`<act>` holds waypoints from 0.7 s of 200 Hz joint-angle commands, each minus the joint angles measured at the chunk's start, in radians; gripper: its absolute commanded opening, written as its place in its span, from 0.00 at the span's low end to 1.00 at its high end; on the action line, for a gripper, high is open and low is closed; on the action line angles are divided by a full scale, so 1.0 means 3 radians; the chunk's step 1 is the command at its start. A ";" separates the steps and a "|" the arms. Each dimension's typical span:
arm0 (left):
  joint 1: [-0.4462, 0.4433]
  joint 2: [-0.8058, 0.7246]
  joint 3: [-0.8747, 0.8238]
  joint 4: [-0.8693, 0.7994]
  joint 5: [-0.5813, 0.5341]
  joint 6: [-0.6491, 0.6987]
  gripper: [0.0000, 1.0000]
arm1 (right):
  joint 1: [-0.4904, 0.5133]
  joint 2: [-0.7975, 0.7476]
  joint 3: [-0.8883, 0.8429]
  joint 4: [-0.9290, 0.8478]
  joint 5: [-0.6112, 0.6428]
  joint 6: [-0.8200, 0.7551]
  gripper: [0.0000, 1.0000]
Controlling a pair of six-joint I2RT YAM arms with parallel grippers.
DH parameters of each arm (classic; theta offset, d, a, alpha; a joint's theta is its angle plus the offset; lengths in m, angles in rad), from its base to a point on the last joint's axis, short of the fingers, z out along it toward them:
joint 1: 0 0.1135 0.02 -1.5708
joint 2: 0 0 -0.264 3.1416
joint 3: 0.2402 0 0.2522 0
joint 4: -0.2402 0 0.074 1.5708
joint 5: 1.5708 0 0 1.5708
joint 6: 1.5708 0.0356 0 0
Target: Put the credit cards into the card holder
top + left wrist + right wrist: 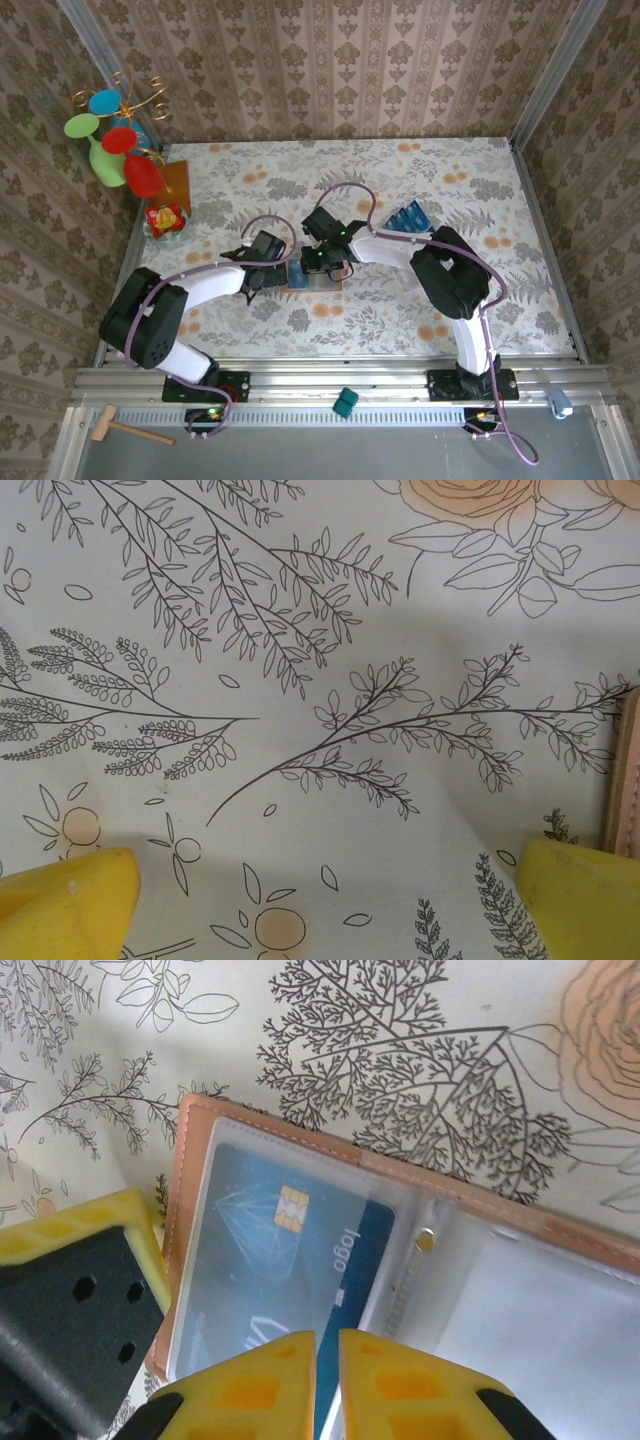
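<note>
We find the left gripper (325, 910) spread wide above the tablecloth (300, 630), with the card holder (620, 780) edge just beside one finger. The right gripper (327, 1380) is nearly shut above a credit card (290, 1250), which lies directly ahead inside the open holder's clear sleeve (520, 1300).

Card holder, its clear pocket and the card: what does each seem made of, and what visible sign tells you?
The card holder: leather or imitation, matte pinkish-brown, stitched edge. The pocket: thin clear plastic, glossy, catching glare. The card: probably plastic, glossy blue print, with a gold metallic-looking chip.
</note>
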 commanded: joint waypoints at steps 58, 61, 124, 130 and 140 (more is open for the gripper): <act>-0.0033 0.0094 -0.0045 0.0050 0.0056 0.0051 1.00 | -0.0009 -0.0037 -0.0124 0.0064 -0.0032 0.0104 0.16; -0.0033 0.0094 -0.0045 0.0048 0.0060 0.0051 1.00 | -0.0004 -0.0033 -0.0123 0.0067 -0.0032 0.0105 0.16; -0.0034 0.0080 -0.0068 0.0060 0.0059 0.0051 1.00 | 0.0040 0.0085 -0.0030 0.0059 -0.0068 0.0117 0.16; -0.0038 0.0082 -0.0068 0.0063 0.0057 0.0051 1.00 | 0.0044 0.0091 -0.0022 0.0060 -0.0073 0.0114 0.16; -0.0038 0.0083 -0.0066 0.0063 0.0059 0.0048 1.00 | 0.0050 0.0100 -0.0013 0.0055 -0.0077 0.0123 0.16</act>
